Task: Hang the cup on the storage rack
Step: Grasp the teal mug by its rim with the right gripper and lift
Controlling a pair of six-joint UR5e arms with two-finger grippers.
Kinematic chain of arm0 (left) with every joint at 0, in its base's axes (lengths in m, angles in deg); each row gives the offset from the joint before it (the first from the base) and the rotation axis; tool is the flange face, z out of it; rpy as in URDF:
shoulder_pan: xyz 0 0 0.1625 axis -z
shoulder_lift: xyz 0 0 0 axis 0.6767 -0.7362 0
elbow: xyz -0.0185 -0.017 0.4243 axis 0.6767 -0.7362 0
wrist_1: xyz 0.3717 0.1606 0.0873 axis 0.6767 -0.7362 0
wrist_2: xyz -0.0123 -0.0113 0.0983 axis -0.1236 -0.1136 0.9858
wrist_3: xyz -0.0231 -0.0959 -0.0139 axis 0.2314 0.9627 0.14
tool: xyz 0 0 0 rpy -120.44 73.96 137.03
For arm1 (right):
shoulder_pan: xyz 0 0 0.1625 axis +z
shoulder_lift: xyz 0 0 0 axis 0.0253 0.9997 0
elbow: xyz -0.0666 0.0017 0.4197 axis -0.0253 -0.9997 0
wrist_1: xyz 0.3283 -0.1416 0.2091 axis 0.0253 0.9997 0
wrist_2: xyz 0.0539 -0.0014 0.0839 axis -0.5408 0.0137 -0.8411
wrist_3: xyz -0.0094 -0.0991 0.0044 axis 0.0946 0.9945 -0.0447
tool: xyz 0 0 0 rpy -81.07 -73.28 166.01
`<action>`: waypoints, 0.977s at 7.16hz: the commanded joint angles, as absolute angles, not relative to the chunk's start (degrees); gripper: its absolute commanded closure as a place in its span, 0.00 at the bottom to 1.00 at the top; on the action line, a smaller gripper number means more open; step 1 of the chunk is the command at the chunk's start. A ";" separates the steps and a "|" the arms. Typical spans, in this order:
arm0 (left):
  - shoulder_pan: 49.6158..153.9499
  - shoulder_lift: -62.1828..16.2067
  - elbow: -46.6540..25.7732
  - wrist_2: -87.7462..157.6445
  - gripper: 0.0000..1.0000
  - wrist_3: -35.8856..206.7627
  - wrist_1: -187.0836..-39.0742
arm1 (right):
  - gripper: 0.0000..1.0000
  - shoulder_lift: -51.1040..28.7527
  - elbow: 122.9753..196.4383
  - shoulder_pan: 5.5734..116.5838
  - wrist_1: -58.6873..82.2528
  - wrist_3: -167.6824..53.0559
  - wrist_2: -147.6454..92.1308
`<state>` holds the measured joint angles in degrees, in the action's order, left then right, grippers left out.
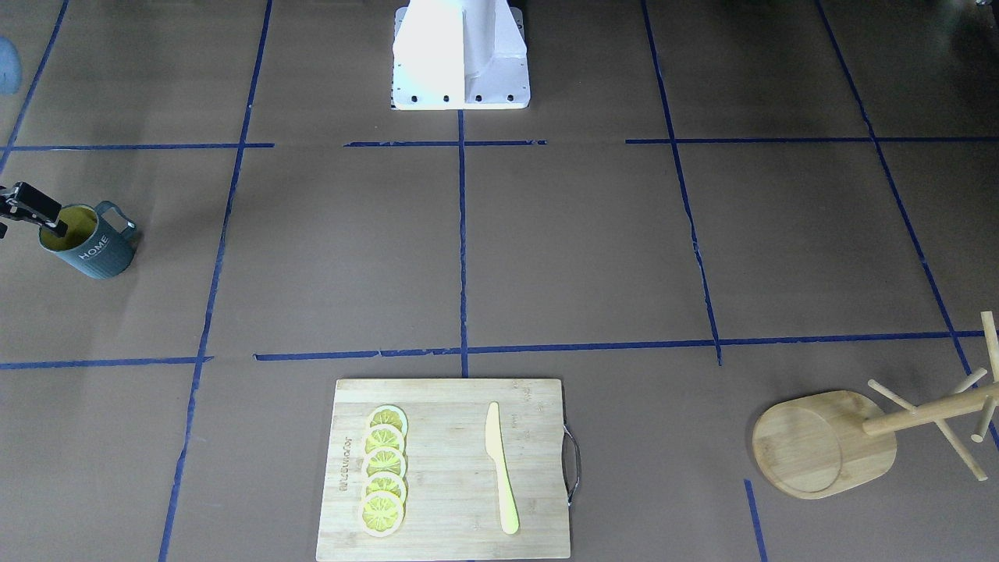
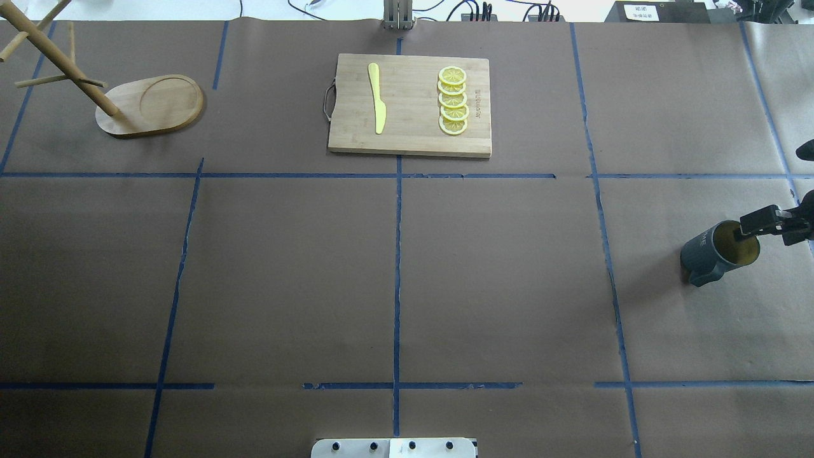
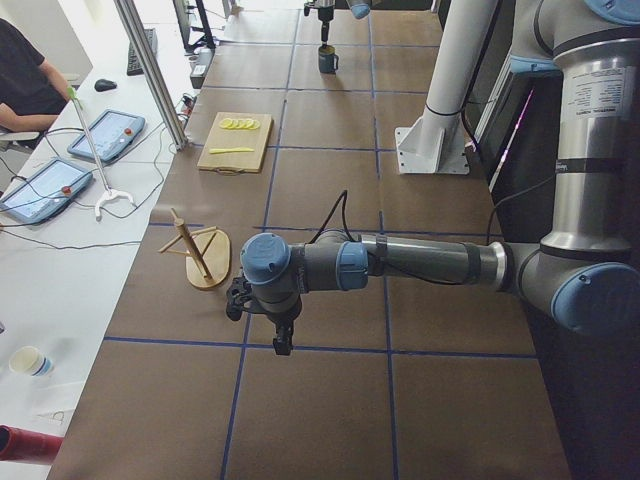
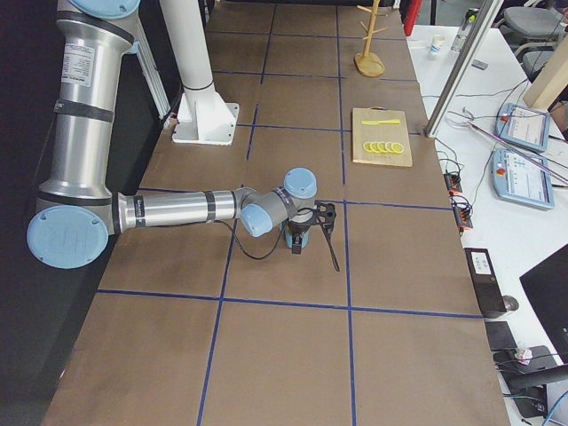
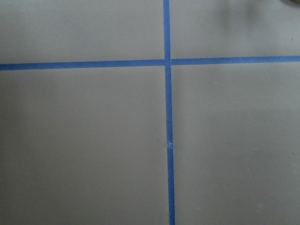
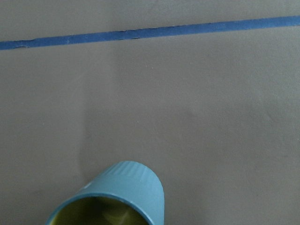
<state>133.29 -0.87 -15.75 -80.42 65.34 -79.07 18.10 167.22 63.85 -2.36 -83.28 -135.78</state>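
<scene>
Right gripper [image 2: 745, 229] sits at cup [image 2: 713, 253] rim, right frame edge, jaws open; if closed, thin rim pinch may slip, dropping cup short of storage rack [image 2: 152, 105].

Silver tubular arm links [image 3: 590, 150] are joined by light-blue caps [image 3: 265, 262]; a black cable [image 3: 344, 194] is looped centre frame.

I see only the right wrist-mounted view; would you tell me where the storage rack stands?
Observer: The storage rack stands upright in the far corner on the robot's left, across the table from the cup.
Operator: Is the right gripper on the cup?
Observer: The right gripper has one finger inside the rim; it is open, not clamping.
Operator: Anything between them?
Observer: A cutting board lies mid-table by the far edge.
</scene>
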 commanded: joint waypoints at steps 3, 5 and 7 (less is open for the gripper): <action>133.29 -0.76 -15.71 -80.45 0.00 65.26 -79.07 | 0.97 17.63 166.55 62.27 -2.47 -85.37 -135.78; 133.29 -0.76 -15.62 -80.54 0.00 65.43 -79.07 | 1.00 17.72 166.64 62.35 -2.47 -85.55 -135.78; 133.29 -0.93 -15.80 -80.54 0.00 65.52 -79.07 | 1.00 17.80 169.00 65.32 -1.26 -85.72 -137.44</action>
